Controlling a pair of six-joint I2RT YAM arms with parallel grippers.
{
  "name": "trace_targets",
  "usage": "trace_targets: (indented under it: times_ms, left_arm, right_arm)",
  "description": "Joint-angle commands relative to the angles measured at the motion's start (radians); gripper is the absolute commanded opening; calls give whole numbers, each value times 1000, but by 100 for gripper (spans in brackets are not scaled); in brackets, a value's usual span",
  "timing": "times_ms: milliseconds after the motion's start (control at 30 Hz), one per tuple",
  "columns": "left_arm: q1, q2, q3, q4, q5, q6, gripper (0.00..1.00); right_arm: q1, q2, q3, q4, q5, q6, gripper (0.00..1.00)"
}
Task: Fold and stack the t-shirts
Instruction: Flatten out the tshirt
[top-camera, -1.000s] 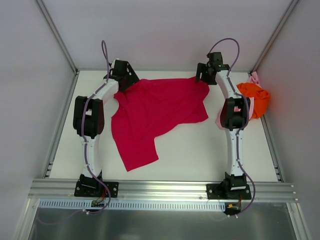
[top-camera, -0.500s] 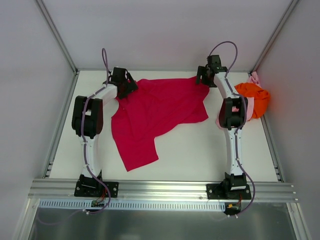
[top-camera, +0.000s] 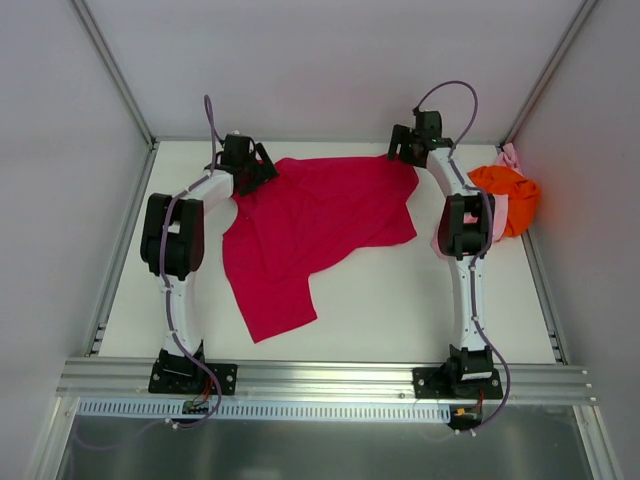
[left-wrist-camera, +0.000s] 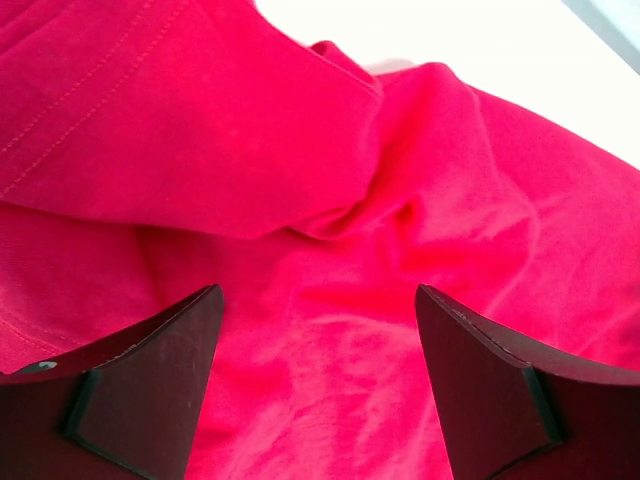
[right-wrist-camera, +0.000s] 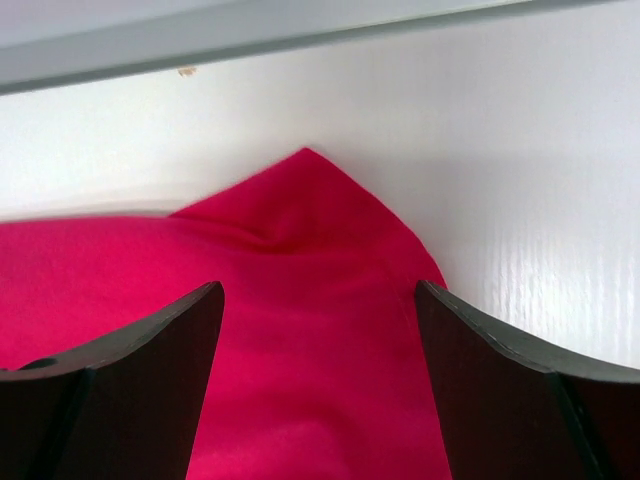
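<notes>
As judged from above, treat the task as barely begun. Find the crimson t-shirt (top-camera: 320, 225) spread but rumpled along the far edge of the surface (top-camera: 400, 310), unfolded, with the orange t-shirt (top-camera: 510, 195) and pale pink t-shirt (top-camera: 511, 155) bunched at the far right corner. At left gripper (top-camera: 255, 163) and right gripper (top-camera: 405, 150): jaws wide open, gripping nothing, poised over the crimson cloth's far corners.

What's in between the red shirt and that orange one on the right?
In the top view, the right arm stands between the crimson t-shirt and the orange t-shirt, over the white table. Pale pink cloth shows beside the orange one.
</notes>
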Motion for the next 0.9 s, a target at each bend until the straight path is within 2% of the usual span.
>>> trace_targets:
  times_ms: [0,33,133,267,300,367,500,567,667,800,867]
  left_arm:
    - [4,-76,-26,69,34,35,79]
    - [4,-80,-34,74,29,34,81]
    - [5,-77,-17,48,-12,23,85]
    - [4,-93,-34,65,-64,8,86]
    - [4,-86,-32,66,-69,9,87]
    - [4,-76,-14,66,-66,12,87]
    - [5,-47,11,60,-58,11,87]
    - [5,-43,12,62,-58,9,87]
    - [5,-48,14,63,-61,14,87]
    - [10,-72,8,66,-67,20,98]
    - [8,-85,-1,72,-75,19,99]
  right_arm:
    - [-6,-57,-63,156,-41,5,82]
    - [-5,-58,-74,193,-46,5,82]
    - [-5,-20,12,158,-55,-15,82]
    - [-8,-106,-196,377,-40,-2,82]
    - [-10,-110,-206,418,-54,5,82]
    - [-11,-109,-212,422,-63,12,82]
    - [-11,10,28,254,-61,11,82]
    - [-11,29,64,222,-62,9,82]
    - [-14,20,46,227,-89,3,81]
    - [-14,15,40,218,-100,-3,81]
    - [-14,14,40,215,-121,-3,81]
